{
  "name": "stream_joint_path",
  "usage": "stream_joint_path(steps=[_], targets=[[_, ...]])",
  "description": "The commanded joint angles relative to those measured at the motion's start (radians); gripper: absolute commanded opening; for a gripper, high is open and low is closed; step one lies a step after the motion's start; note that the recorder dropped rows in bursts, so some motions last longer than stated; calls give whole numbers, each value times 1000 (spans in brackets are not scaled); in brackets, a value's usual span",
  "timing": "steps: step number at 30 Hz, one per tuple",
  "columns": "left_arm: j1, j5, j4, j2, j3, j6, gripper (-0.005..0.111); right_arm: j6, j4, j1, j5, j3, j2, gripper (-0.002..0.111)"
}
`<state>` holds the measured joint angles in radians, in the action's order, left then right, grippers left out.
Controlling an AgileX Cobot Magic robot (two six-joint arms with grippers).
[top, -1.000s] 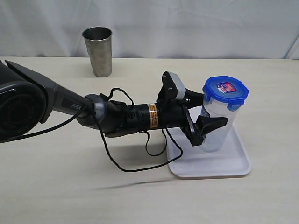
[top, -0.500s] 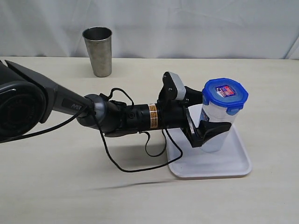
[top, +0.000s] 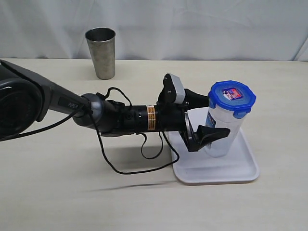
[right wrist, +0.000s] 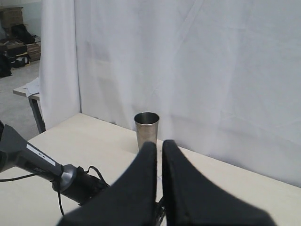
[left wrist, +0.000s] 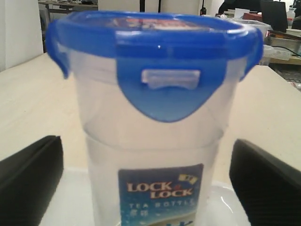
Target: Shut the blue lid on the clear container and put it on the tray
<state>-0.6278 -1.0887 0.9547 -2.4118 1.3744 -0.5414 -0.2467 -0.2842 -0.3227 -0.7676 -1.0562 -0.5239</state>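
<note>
Nearest, lower right of the exterior view: tray [top: 240, 172] lies flat on the table [top: 57, 192], rim low. Container [top: 225, 126] stands upright on it, approx mid-tray, so placing looks done. Lid [top: 232, 97] sits on top, sticker up. In the left wrist view the front flap [left wrist: 162, 89] hangs down over the rim and the side flaps look down too. Prob. latched, but can't confirm all four.

L gripper [top: 215, 115] reaches in from the left at the container's mid-height, fingers spread wide, one each side of the body. In the wrist view both pads [left wrist: 29, 172] stand clear of the wall w/ a gap either side: touching nothing, holding nothing.

Handling, my guess:
- Looks empty, so light.
- Wall is stiff but thin plastic and may flex under a hard squeeze.
- Smooth and glossy, so it could slip in a weak grip.
- Tall + narrow, so it tips easily, esp. from a side knock.

Best hold if it must be lifted: across the straight lower body at label [left wrist: 160, 190] height, below the step in the wall. Not on the lid or flaps, since that could pop a latch. Any pull-back should go straight along the arm so no finger clips it.

Farther back, upper left: tumbler [top: 101, 48], well apart and not involved. R gripper [right wrist: 159, 145] shows only in its own wrist view: fingers pressed together, empty, high over the table, facing the tumbler and the curtain [top: 192, 24] behind.
</note>
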Motion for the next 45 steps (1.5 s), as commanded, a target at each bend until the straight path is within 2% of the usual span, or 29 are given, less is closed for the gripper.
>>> stream_joint_path(steps=[1,15,17,19,24,27,28,32,38,45], targets=[[34,-52,45,7,4,-39,89,1,12,7,-4,4,3,4],[117,-46,180,9,4,-94,89,1,12,7,-10,4,3,4],[130,-46,210,11,4,-94,85,1,12,7,-16,4,3,4],[143,-46,251,26,-4,-94,73,1,12,7,-21,4,3,4],[163,15,398,120,-48,-105,30,1,12,7,-21,4,3,4],[167,136,481,200,-69,-241,5,-3,12,7,-21,4,3,4],[167,183,505,233,-78,-294,0,-3,12,7,-21,4,7,4],[167,383,555,362,-112,-534,0,-7,12,7,-1,16,61,4],[167,702,714,595,-179,-936,0,-7,43,7,90,110,253,4],[167,832,705,921,-325,-1026,0,-7,68,7,132,221,462,4]])
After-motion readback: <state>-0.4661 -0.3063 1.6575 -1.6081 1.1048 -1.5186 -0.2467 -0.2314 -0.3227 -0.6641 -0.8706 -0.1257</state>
